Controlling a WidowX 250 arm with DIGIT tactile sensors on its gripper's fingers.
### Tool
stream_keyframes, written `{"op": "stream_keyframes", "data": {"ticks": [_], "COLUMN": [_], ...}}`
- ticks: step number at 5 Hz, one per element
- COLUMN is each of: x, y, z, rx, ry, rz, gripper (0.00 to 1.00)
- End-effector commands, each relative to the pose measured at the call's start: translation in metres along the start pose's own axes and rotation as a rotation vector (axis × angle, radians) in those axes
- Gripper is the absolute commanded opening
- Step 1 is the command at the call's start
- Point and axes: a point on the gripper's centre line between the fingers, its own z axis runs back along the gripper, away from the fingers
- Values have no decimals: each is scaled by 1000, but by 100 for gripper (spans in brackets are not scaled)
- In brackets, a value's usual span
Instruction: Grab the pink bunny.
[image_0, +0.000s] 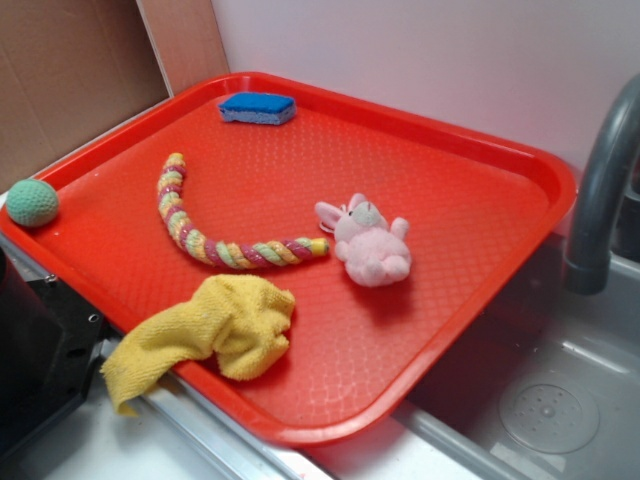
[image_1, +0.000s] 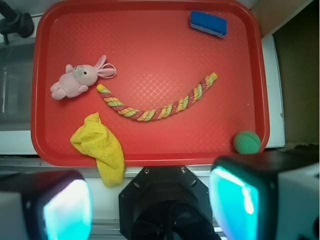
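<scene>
From the wrist cam, L to R: pink bunny is lying on its side near the red tray's left edge, ears just beside the rope toy's end. Yellow cloth is hanging over the near rim. Blue sponge is sitting far corner, green ball on the rim at R. My gripper is hovering w/ fingers apart, holding nothing, well apart from the bunny.

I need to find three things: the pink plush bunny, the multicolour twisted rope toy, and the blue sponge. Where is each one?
Pink plush bunny (image_0: 372, 252): exterior view, on its body.
Multicolour twisted rope toy (image_1: 159, 112): wrist view, on the middle of the curve.
Blue sponge (image_0: 258, 107): exterior view, on its top face.
</scene>
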Motion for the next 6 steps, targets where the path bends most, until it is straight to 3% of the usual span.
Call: {"op": "stream_keyframes", "data": {"ticks": [1, 2, 3, 4, 5, 6], "x": [0, 37, 76, 102, 112, 117], "y": [0, -44, -71, -78, -83, -82], "z": [0, -51, -79, -100, -127, -170], "rx": [0, 29, 26, -17, -94, -65], "ry": [0, 112, 18, -53, -54, 0], "rz": [0, 169, 335, 480, 466, 460], "gripper": [100, 100, 100, 100, 100, 100]}}
